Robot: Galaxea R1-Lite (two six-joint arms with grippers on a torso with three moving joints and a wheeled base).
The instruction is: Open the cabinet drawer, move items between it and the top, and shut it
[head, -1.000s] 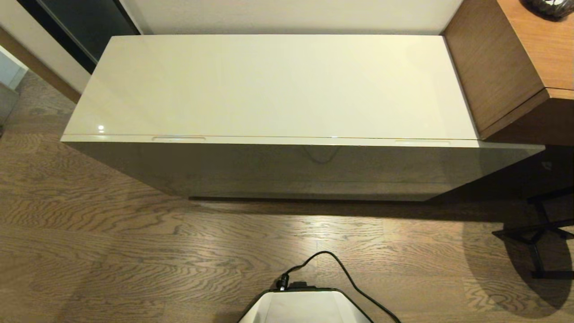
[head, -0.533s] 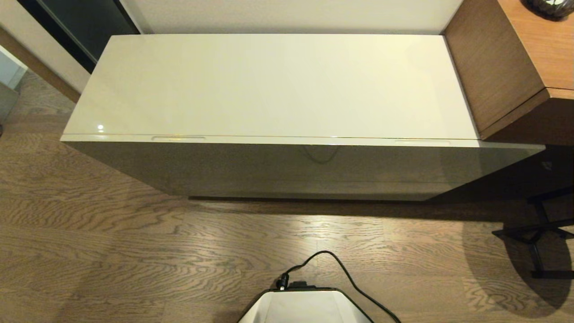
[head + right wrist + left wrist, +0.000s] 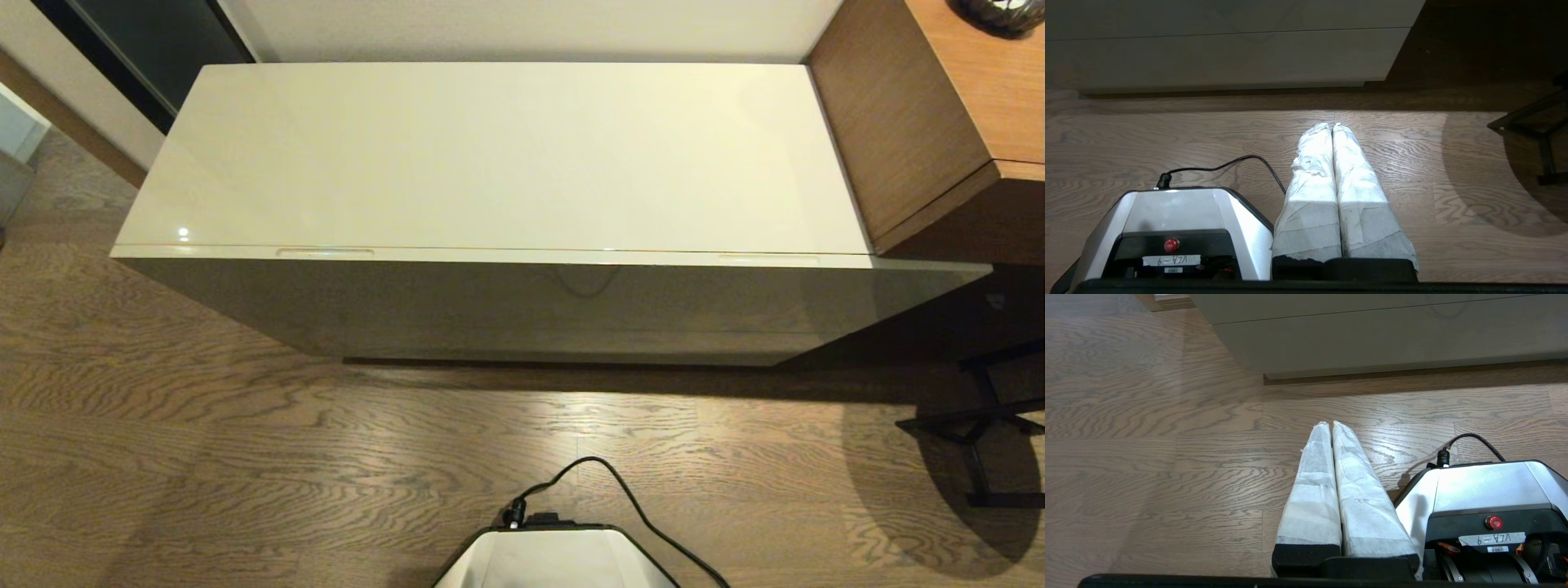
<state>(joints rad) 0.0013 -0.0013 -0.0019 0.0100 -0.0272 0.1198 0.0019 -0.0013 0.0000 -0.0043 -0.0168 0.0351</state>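
Note:
The low cabinet stands before me with its glossy cream top (image 3: 506,155) bare. The cabinet drawer (image 3: 522,302) is pushed in flush under the top, its two oval recesses (image 3: 325,252) showing along the rim. The items are hidden. Neither arm reaches into the head view. In the left wrist view my left gripper (image 3: 1330,424) hangs low over the wooden floor beside my base, shut with nothing in it. In the right wrist view my right gripper (image 3: 1332,125) hangs the same way on the other side, shut and empty. Both are well short of the cabinet front (image 3: 1372,343).
A brown wooden desk (image 3: 980,90) adjoins the cabinet's right end. A black metal stand (image 3: 980,425) sits on the floor at the right. My white base (image 3: 555,559) with a black cable (image 3: 629,498) is at the near edge. A dark doorway (image 3: 139,49) lies far left.

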